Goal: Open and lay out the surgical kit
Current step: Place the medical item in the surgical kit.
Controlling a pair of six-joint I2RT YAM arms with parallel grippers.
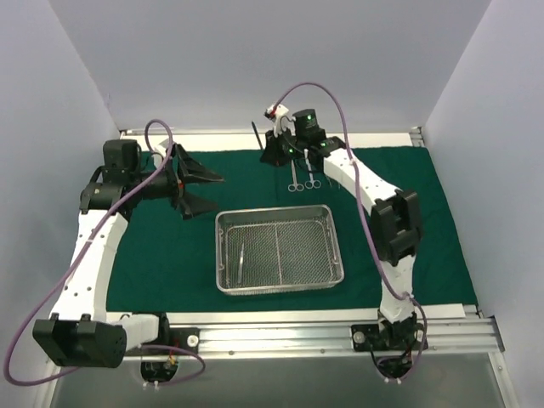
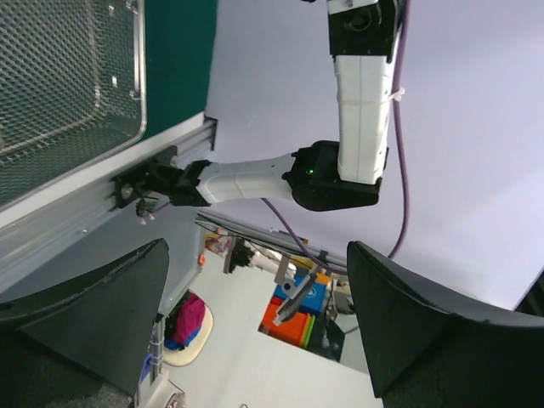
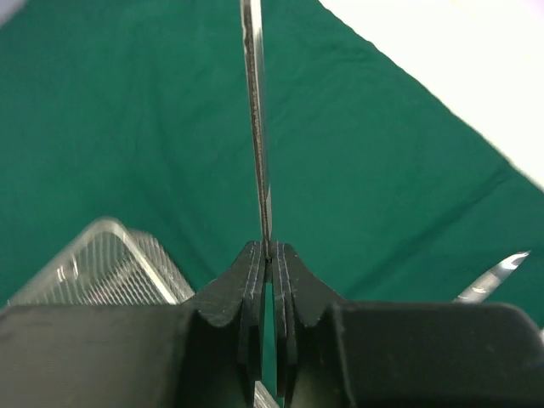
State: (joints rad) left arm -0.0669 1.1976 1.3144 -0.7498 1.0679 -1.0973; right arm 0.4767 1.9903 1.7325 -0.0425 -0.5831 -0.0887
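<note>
Matte dark green cloth (image 1: 161, 246) spread flat over the bench (image 1: 297, 314). Near its middle, a rectangular wire-mesh tray (image 1: 278, 212), shiny and round-cornered, with slim tweezers (image 1: 240, 257) lying inside at left. Past the tray's far edge, two ring-handled steel scissors (image 1: 295, 178) side by side on the cloth, just beside the right gripper (image 3: 269, 251). Pinched tight on a thin, straight steel instrument (image 3: 259, 127) jutting past the fingertips; grip clear only from the right wrist. Left gripper (image 1: 217, 193) spread wide, empty, left of the tray.
</note>
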